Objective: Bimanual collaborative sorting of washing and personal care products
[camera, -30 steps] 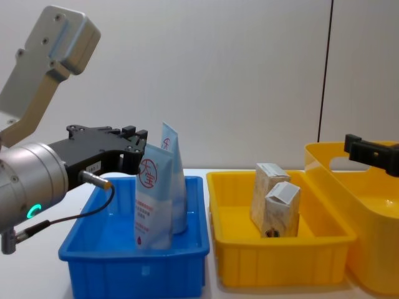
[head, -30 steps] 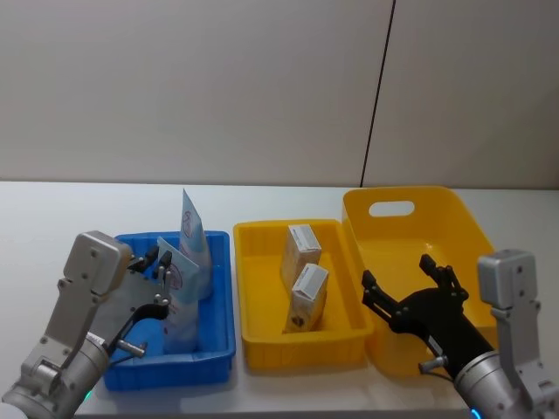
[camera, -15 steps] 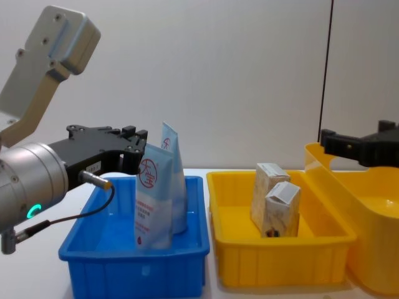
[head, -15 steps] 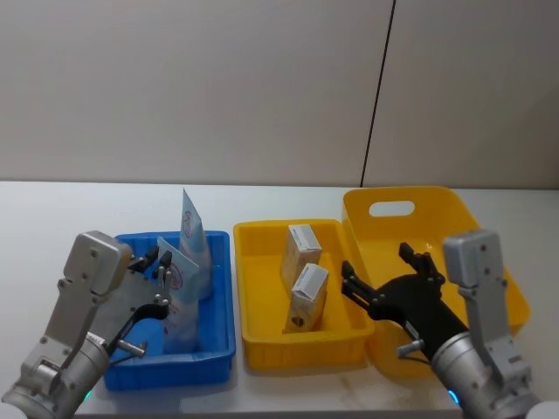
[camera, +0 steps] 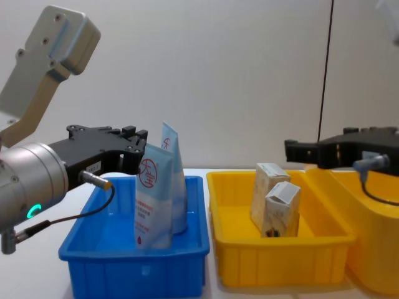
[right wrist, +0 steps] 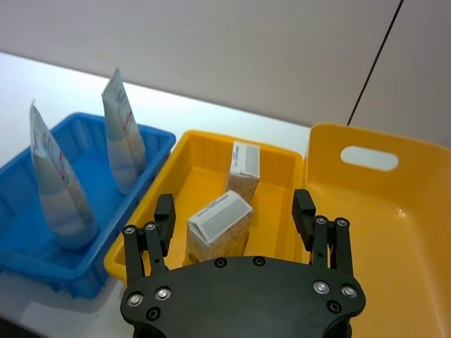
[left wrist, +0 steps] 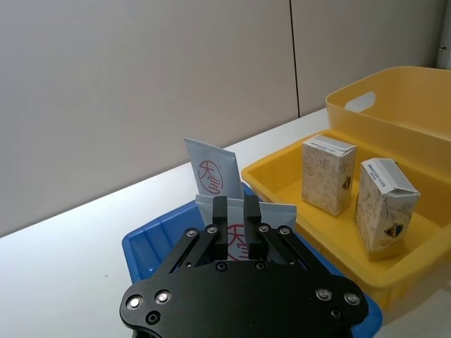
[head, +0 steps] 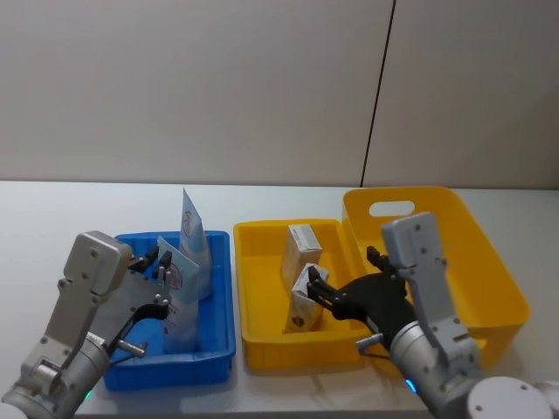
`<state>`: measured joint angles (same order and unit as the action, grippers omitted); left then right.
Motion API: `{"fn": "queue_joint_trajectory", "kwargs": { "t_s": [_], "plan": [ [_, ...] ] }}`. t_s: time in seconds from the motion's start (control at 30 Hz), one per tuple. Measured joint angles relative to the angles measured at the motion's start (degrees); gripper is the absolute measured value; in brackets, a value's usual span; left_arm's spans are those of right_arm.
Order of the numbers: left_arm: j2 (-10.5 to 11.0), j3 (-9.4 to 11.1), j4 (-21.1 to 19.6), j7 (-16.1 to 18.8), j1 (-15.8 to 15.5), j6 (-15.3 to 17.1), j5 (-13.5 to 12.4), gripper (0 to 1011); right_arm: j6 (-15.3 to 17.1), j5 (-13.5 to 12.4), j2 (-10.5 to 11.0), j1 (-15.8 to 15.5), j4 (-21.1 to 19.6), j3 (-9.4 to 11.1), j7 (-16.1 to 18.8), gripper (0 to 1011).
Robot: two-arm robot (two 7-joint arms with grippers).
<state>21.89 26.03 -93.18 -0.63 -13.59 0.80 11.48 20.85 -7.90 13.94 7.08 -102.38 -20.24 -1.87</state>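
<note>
White desk (head: 35,218), grey wall. Left gripper (head: 160,266): fingers nearly closed, holding nothing, just in front of the pouch (head: 180,301), which stands in the blue bin (head: 223,297). Right gripper (head: 342,285): fingers spread wide, holding nothing, above the near carton (head: 307,298) in the yellow tray (head: 262,345). Carton likely light, stiff but crushable; take the flat side faces at mid-height, gently.

Two light-blue pouches (head: 179,301) (head: 194,249) stand in one blue bin (head: 131,371), lower left of the frame; two beige cartons (head: 301,249) (head: 307,301) in one shallow yellow bin (head: 262,225), centre; one taller yellow bin (head: 489,262), right.
</note>
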Motion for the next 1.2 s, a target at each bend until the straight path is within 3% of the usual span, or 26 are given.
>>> {"fn": "queue_joint_trajectory", "kwargs": {
  "t_s": [0.4,1.2],
  "plan": [
    [0.0,0.0,0.0,0.0,0.0,0.0,0.0,135,6.2,3.0,-4.2,3.5,5.2,-2.2,-3.7,1006],
    [0.0,0.0,0.0,0.0,0.0,0.0,0.0,135,9.3,5.4,-8.5,8.5,14.5,-3.4,-5.2,1006]
  ]
}}
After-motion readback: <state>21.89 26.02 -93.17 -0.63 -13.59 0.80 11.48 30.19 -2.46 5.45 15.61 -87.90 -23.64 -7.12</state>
